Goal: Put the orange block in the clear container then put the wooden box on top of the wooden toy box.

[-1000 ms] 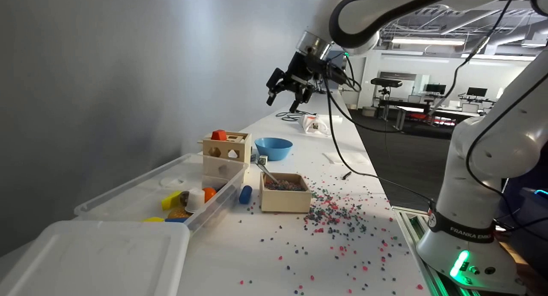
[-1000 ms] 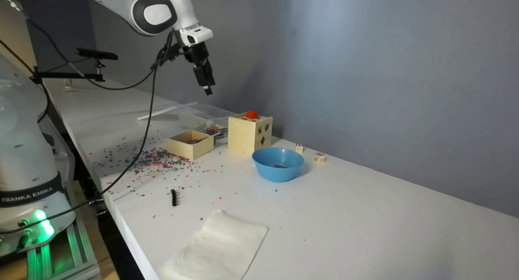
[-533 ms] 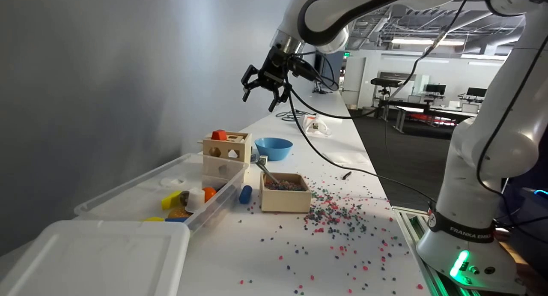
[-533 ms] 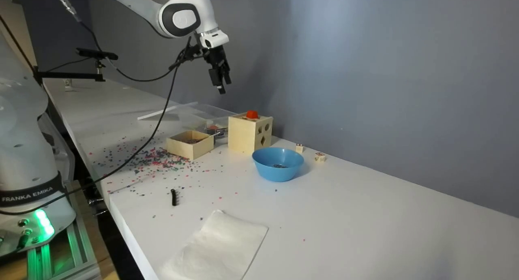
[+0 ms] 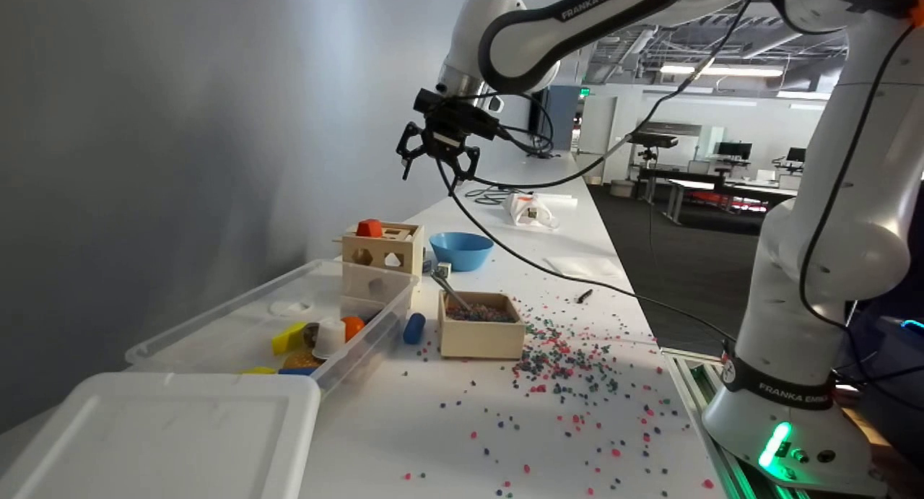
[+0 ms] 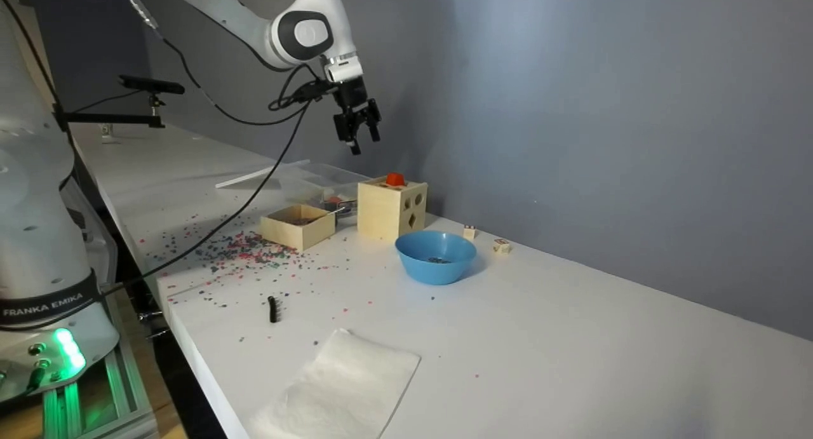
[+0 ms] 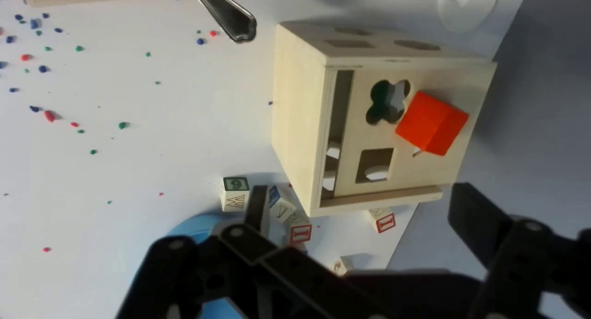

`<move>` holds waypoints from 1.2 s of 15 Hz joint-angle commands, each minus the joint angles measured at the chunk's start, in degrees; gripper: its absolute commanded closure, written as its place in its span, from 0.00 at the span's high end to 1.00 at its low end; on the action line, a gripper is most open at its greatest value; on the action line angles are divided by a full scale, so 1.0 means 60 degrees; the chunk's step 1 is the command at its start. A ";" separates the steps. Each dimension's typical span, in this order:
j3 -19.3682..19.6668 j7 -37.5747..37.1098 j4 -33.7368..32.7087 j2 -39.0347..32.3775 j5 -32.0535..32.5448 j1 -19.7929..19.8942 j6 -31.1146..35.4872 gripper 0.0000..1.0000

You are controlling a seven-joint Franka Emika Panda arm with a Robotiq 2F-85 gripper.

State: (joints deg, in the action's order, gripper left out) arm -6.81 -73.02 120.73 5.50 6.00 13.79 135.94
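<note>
The orange block (image 7: pixel 431 123) rests tilted on top of the wooden toy box (image 7: pixel 295 102), beside its cut-out holes; in both exterior views the block (image 5: pixel 369 228) (image 6: pixel 395 180) sits there too. My gripper (image 7: pixel 360 210) is open and empty. In both exterior views it hangs in the air well above the toy box (image 5: pixel 379 246) (image 6: pixel 379 210). The wooden box (image 5: pixel 482 340) (image 6: pixel 289 232) stands on the table, holding small beads and a spoon (image 5: pixel 451 289). The clear container (image 5: pixel 361 351) stands by the wall, holding several toy pieces; part of the toy box shows through its end wall.
A blue bowl (image 6: pixel 435 267) stands beside the toy box, with small letter blocks (image 7: pixel 235 199) nearby. Beads (image 5: pixel 556 358) are scattered on the table. A blue cylinder (image 5: pixel 414 328) lies by the container. A white lid (image 5: pixel 166 434) lies at the container's near end. The wall borders the table.
My open gripper has moved through the air toward the wall, leftward in one exterior view and rightward in the other, and has turned. The table objects have not moved.
</note>
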 commanded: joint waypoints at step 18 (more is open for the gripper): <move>0.1670 -0.2624 -0.5992 -0.4851 -0.0345 -0.1987 -0.2643 1.00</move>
State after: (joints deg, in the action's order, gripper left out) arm 1.71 -89.82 86.11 -21.86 5.94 3.08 120.65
